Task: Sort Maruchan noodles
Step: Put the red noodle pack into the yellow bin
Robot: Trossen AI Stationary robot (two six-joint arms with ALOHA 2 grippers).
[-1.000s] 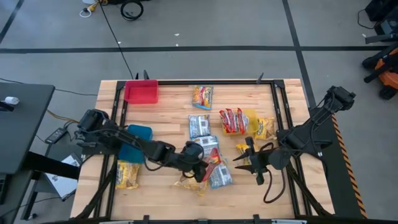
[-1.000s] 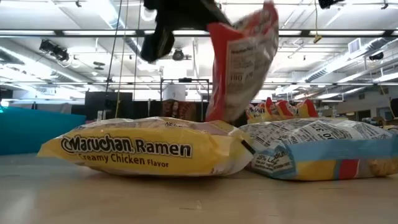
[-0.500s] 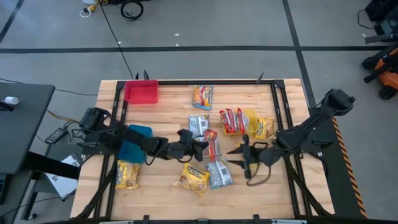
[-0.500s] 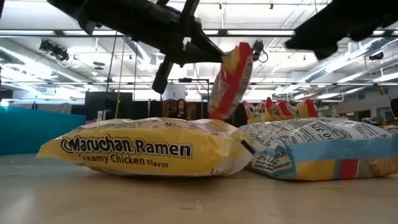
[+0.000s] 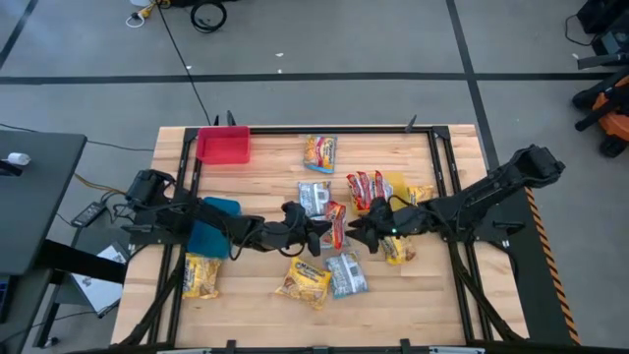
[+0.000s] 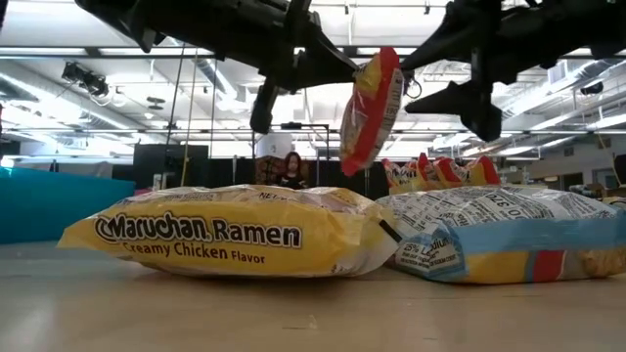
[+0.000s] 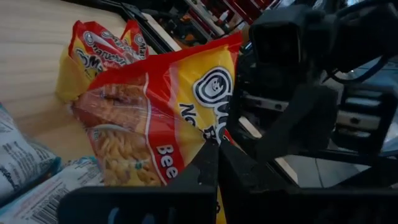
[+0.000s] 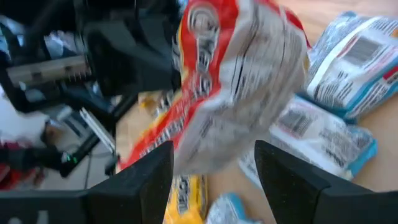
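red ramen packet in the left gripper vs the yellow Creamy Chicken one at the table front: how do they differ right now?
The red plastic ramen packet hangs on edge in the air, pinched shut by the left gripper; the yellow Creamy Chicken ramen packet lies flat on the wooden table, untouched. The red one has the open right gripper closing in on it; neither gripper is near the yellow one. Both are flat rectangular Maruchan packets of like size.

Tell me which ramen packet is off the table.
The red beef packet, held in the left gripper above the table; the open right gripper faces it. No others are held up.
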